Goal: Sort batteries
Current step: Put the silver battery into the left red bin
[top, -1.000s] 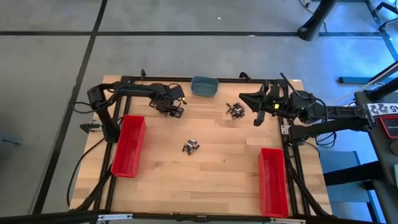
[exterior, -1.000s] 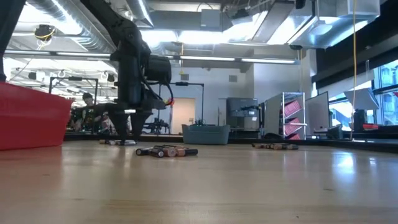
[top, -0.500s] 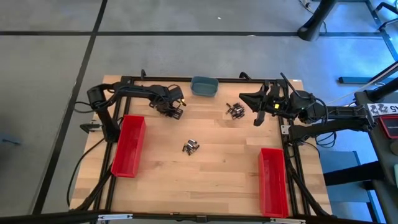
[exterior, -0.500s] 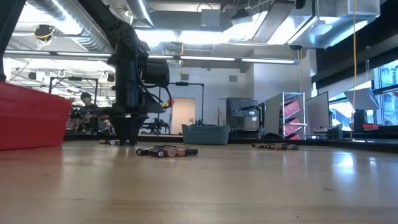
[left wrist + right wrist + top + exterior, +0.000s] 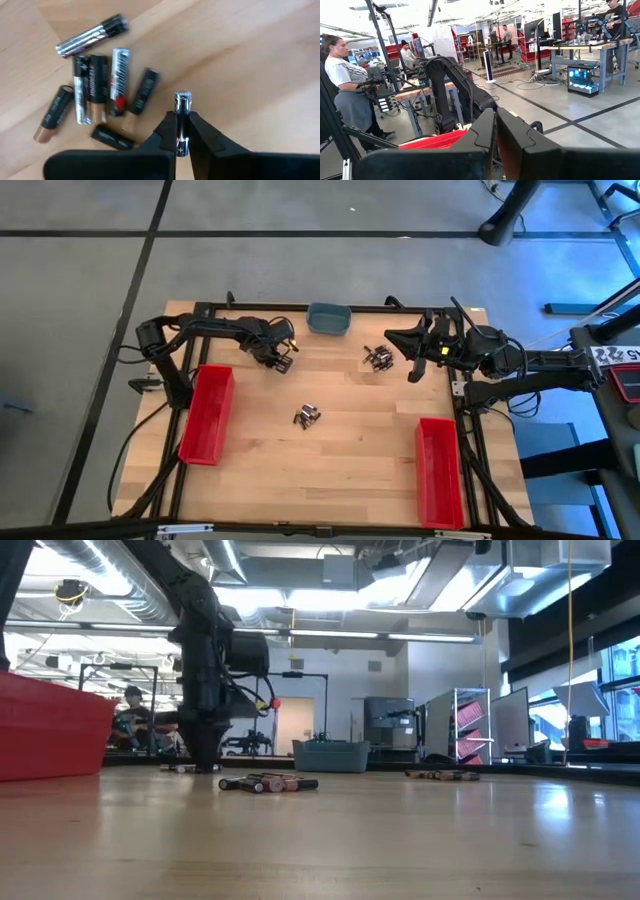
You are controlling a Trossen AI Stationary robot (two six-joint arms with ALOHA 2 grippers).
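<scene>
My left tool (image 5: 181,131) is clamped on a single silvery battery (image 5: 182,112), its fingers (image 5: 165,131) pinching the cell so that its capped end sticks out past the tips. Just beside it on the desk (image 5: 350,450) lies a loose heap of batteries (image 5: 97,95), dark, silver and copper-tinted, scattered at odd angles. From above, I see this tool (image 5: 283,360) at the far left part of the desk, near the grey-blue dish (image 5: 327,319). A second small cluster of batteries (image 5: 307,416) sits mid-desk and a third (image 5: 378,357) lies toward the right. My right tool (image 5: 393,337) waits near that third cluster, fingers pressed together and holding nothing. Red bins (image 5: 207,413) stand along each side.
</scene>
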